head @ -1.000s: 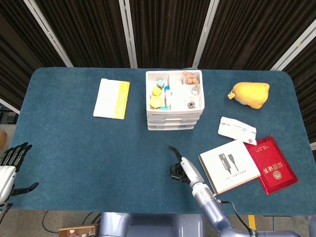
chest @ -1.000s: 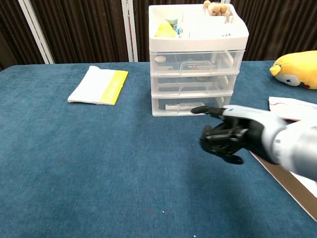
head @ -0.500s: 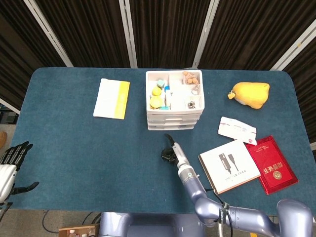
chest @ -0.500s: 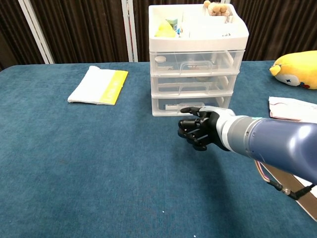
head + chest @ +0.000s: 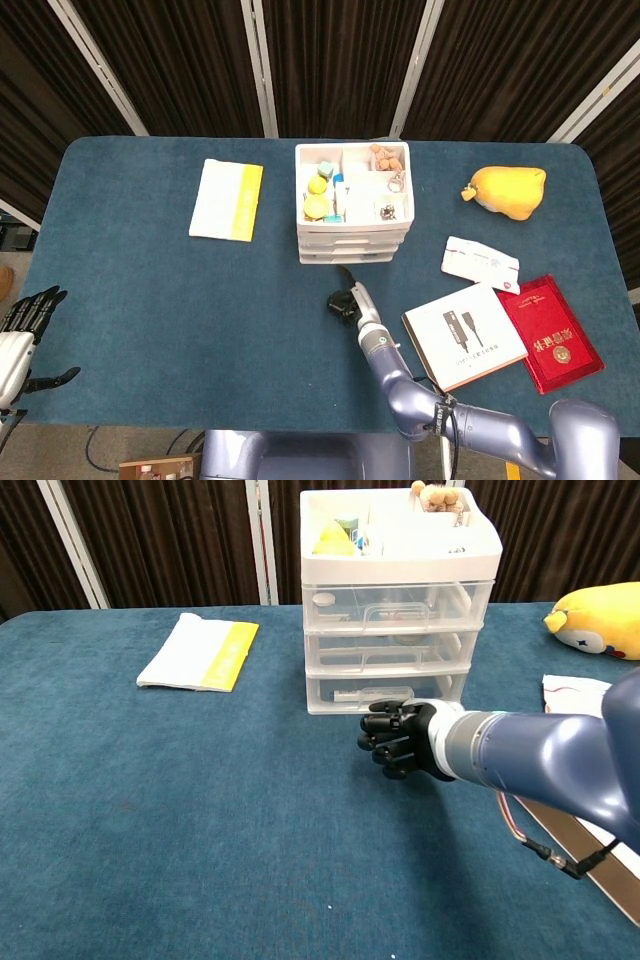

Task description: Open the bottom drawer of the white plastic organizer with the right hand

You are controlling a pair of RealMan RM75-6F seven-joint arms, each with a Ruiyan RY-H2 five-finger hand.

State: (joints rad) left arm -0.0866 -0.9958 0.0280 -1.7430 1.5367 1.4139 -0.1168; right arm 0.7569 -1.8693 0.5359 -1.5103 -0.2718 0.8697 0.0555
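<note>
The white plastic organizer [image 5: 352, 205] [image 5: 398, 600] stands at the middle back of the blue table, with three clear drawers under an open top tray of small items. Its bottom drawer [image 5: 385, 693] is closed. My right hand [image 5: 345, 299] [image 5: 400, 739] hovers low just in front of that drawer with most of its fingers curled in and nothing in them. Whether it touches the drawer front I cannot tell. My left hand [image 5: 22, 325] hangs over the table's left front corner, fingers apart and empty.
A white and yellow booklet [image 5: 227, 199] [image 5: 200, 651] lies left of the organizer. To the right are a yellow plush toy [image 5: 508, 190] [image 5: 598, 618], a white packet [image 5: 480, 264], a white manual [image 5: 464, 336] and a red booklet [image 5: 549, 333].
My right hand has moved left and forward, up to the organizer's bottom drawer. The left hand has stayed put.
</note>
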